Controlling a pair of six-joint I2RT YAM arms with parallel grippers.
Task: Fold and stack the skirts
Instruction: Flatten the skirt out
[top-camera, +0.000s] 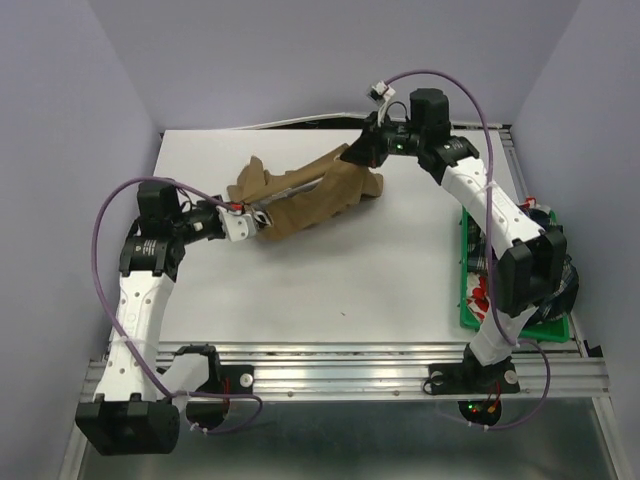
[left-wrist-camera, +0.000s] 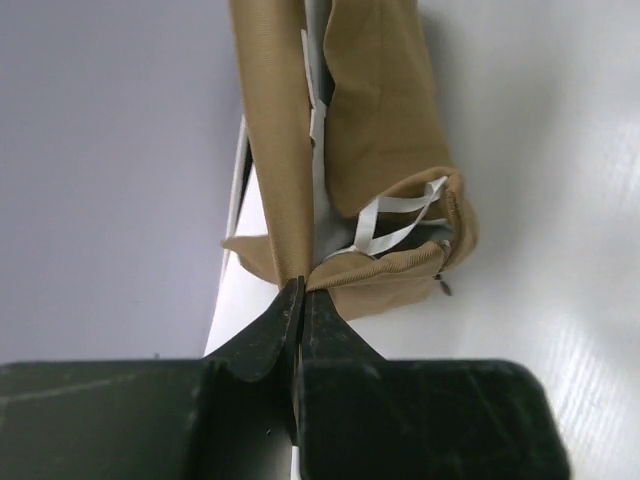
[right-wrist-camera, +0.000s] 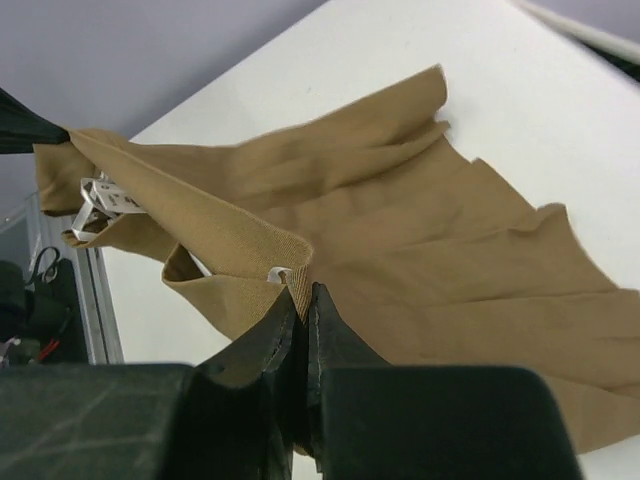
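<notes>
Setting: a white tabletop (top-camera: 330, 300) with pale lilac walls (top-camera: 60, 100) around it, seen from above. Two white-and-black robot arms reach in from the near edge.
Skirt: a plain tan-brown cloth skirt (top-camera: 310, 200) sits toward the far middle of the table. It is strung between the two arms and bunched in long folds. In the right wrist view its wide pleated part lies spread on the table.
Left side: the left gripper (left-wrist-camera: 298, 292) has its black fingers pressed together on the skirt's edge beside the waistband, with the cloth rising from the tips.
Right side: the right gripper (right-wrist-camera: 305, 295) is pinched tight on a fold of the skirt's edge, with no gap between its fingers.
Ribbons: thin white ribbon loops (left-wrist-camera: 395, 218) hang out of the waistband, close to the left gripper's hold.
Tray: a green plastic tray (top-camera: 468, 318) stands at the table's right edge, beneath the right arm.
In the tray: white cloth with red marks (top-camera: 481, 295), mostly hidden by the arm.
</notes>
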